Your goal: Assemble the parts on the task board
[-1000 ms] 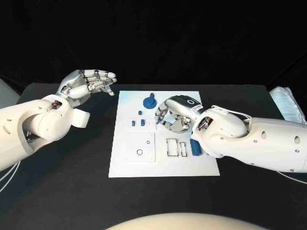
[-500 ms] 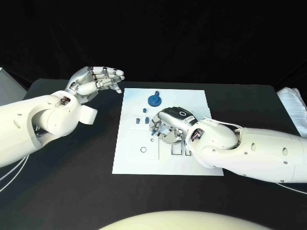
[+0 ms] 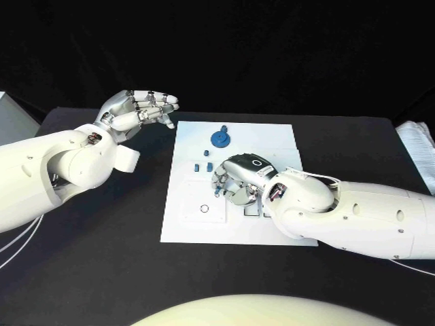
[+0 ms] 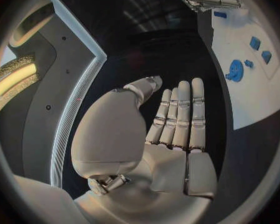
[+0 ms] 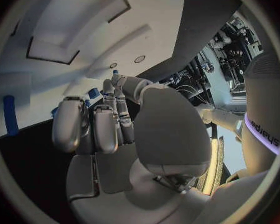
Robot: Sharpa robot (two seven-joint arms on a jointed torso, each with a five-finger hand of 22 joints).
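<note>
Nearest to us, the flat white rectangular task board [image 3: 232, 224] lies mid-worktop on the black table [image 3: 100, 272]; its near end holds a large blue part, under our right forearm, and shallow outlined recesses, one with a small oval cut-out [image 3: 204, 208], presumably seats for parts.

Our right hand [image 3: 233, 180] sits low over the board's middle, fingers curled above the surface, next to the recesses. We can't tell whether it pinches anything: the right wrist view shows bent fingers [image 5: 93, 127] with small blue bits beside the tips, contact unclear. We judge it's working a part at the recesses, hence the low, knuckles-up pose.

Just left of that hand, two small blue block-shaped parts [image 3: 195, 166] lie loose on the board, not yet seated.

Farther up, the round blue gear-like part [image 3: 221, 139] rests on the board, a tiny blue piece [image 3: 222, 128] just beyond it.

Farthest, our left hand [image 3: 139, 111] hovers off the board's far-left corner, released, fingers straight and together in the left wrist view, holding nothing. Likely parked clear so it doesn't block the right hand.
</note>
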